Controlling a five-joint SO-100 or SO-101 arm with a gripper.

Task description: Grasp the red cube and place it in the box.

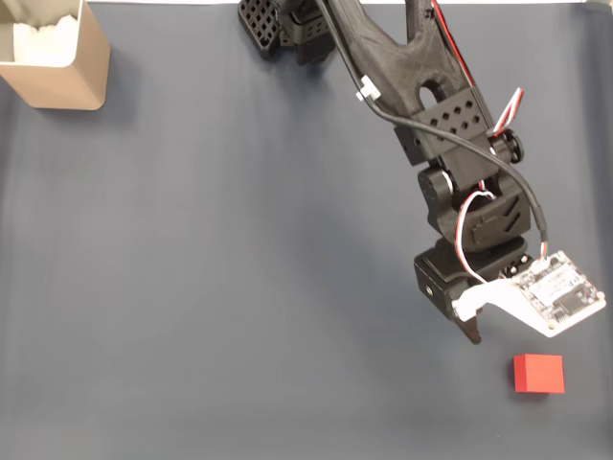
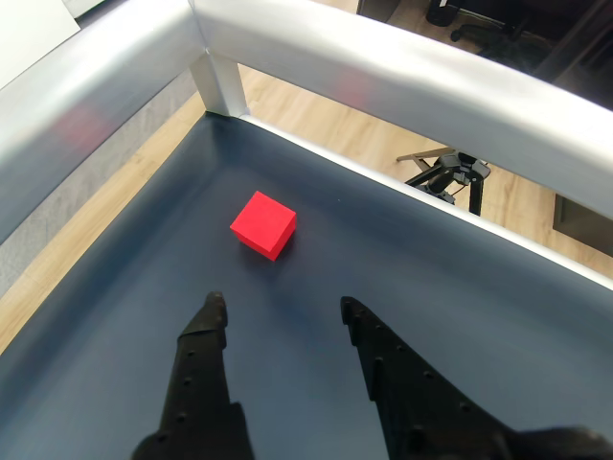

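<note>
The black two-finger gripper [image 2: 283, 307] is hovering with fingers spread and empty just short of the small matte red cube [image 2: 263, 224] lying on the dark blue surface [image 1: 239, 287], so grasping and carrying to the tan cardboard box [image 1: 67, 72] are remaining.

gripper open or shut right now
Open. In the wrist view the gripper shows its two black fingers spread with bare mat between them, and the red cube sits ahead, untouched.
</note>
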